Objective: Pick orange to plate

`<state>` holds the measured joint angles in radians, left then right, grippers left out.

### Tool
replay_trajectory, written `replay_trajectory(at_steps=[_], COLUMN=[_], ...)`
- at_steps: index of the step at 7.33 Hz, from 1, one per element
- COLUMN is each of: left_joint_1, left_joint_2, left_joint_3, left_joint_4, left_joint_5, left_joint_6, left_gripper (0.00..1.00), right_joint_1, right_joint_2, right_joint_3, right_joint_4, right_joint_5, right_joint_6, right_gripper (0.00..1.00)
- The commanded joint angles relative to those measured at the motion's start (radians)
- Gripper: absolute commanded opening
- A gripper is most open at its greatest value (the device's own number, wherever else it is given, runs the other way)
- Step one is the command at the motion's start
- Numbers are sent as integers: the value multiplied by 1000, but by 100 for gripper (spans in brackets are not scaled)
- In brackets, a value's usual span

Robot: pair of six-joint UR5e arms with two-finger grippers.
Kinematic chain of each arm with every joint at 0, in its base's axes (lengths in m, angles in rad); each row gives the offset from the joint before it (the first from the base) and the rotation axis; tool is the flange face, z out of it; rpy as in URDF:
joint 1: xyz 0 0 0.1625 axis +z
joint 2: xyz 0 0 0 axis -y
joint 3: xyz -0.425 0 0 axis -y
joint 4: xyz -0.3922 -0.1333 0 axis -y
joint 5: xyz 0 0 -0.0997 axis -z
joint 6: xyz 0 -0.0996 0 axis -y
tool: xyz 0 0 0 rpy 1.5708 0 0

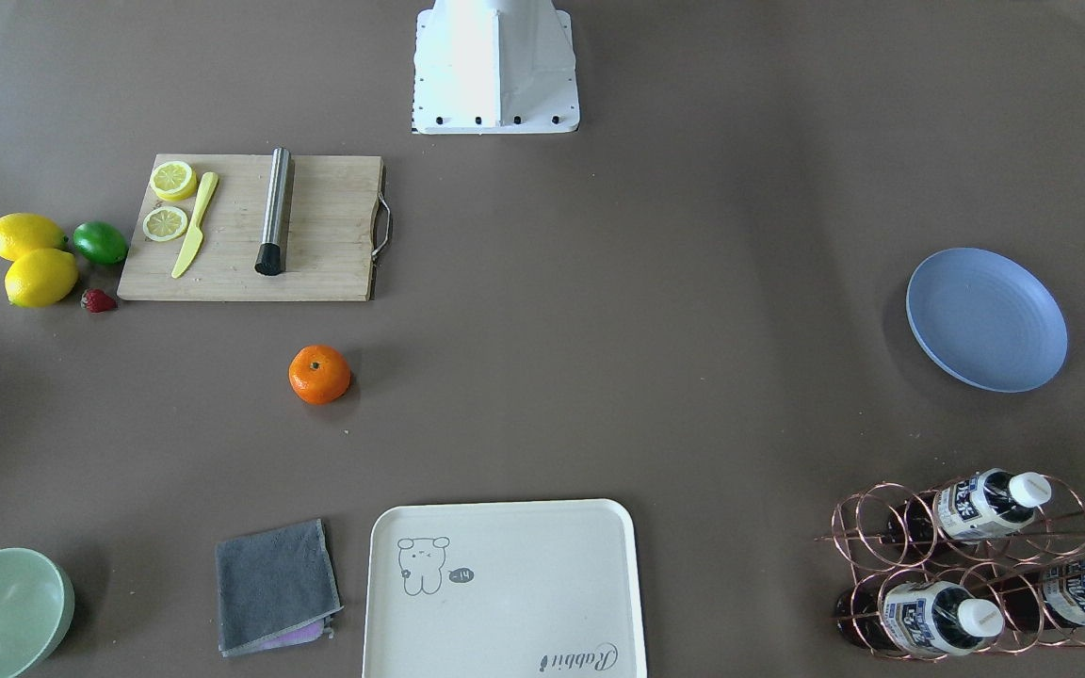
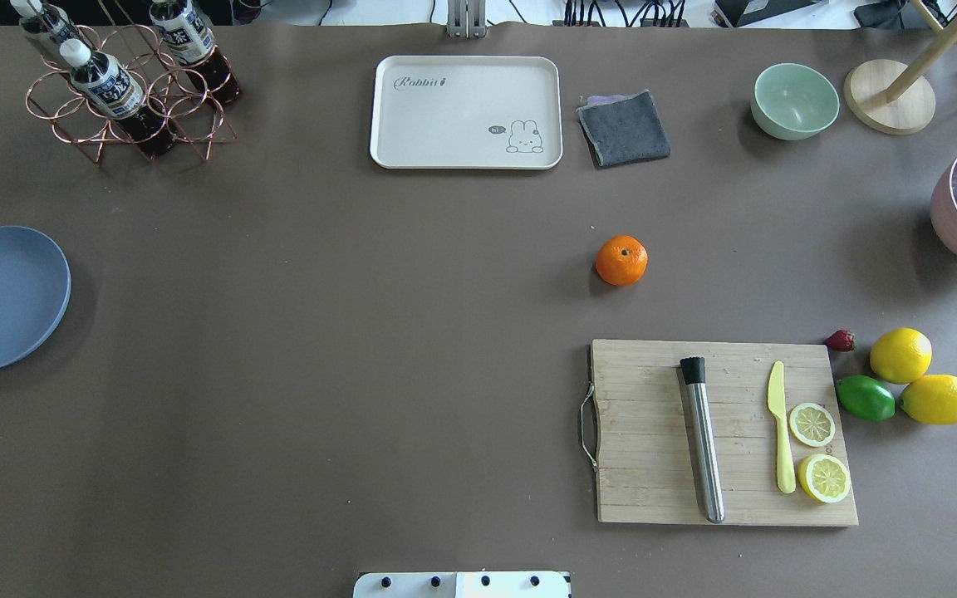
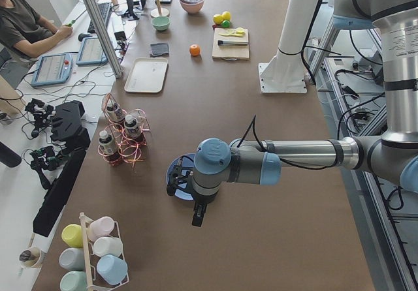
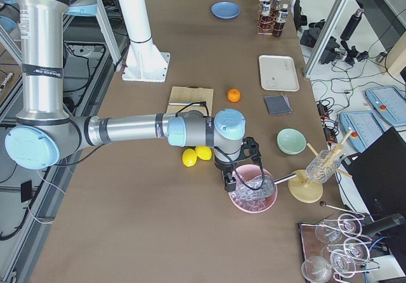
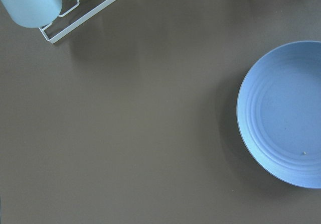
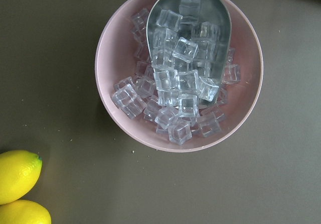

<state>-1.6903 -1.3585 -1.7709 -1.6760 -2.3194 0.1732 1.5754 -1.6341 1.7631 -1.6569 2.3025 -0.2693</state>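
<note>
The orange (image 2: 621, 260) sits on the bare table between the cutting board (image 2: 653, 432) and the cream tray (image 2: 445, 124). It is round with no long axis, its stem dimple faces up, and it is well apart from the plate (image 2: 1, 299). Only the side views show the left gripper (image 3: 177, 185) over the plate and the right gripper (image 4: 244, 162) over the pink ice bowl (image 6: 108, 68), and both grippers are open.

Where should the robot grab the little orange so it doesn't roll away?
Probably straight down from above, pinching the orange across its widest middle. It is round and sits on the table with its stem dimple facing up. Nothing touches it, and the cutting board lies well apart, so fingers should fit on either side.
</note>
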Motion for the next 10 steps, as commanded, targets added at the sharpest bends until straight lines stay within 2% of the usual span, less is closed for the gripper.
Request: replay_trajectory(at_steps=[1, 10], left_joint_1=[0, 1], left_joint_2=[1, 7], left_joint_3=[-2, 2], left_joint_4=[-5, -7], left_joint_5=[0, -9], left_joint_6=[0, 5], left_gripper=[98, 98], right_joint_1=[-2, -8], right_joint_2=[-1, -3], right_joint_3=[-2, -1], right_joint_4=[0, 6], right_joint_5=[2, 15], right_joint_6=[1, 1], right_gripper=[100, 100])
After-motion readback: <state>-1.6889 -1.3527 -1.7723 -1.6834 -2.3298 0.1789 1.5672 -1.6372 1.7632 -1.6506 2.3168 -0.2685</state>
